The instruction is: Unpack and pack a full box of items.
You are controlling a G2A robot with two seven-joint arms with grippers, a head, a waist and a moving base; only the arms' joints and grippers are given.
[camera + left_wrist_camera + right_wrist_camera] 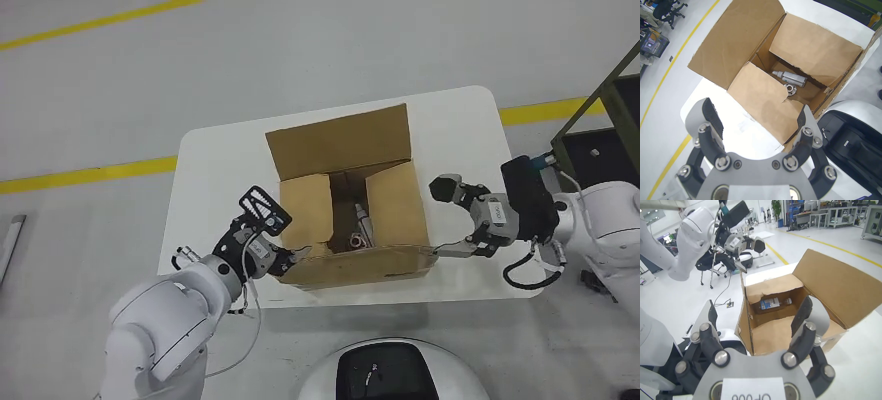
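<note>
An open cardboard box stands on the white table, its back flap raised and its two side flaps folded inward. Inside lie a white-grey spray bottle and a metal flange, which also appear in the top view as the bottle and the flange. In the right wrist view a clear bottle with a blue and white label rests on the box floor. My left gripper is open at the box's front left corner. My right gripper is open beside the box's right wall, empty.
The table has bare room left of the box and behind it. A dark green frame stands off the table's right end. Across the box, the right wrist view shows the left gripper.
</note>
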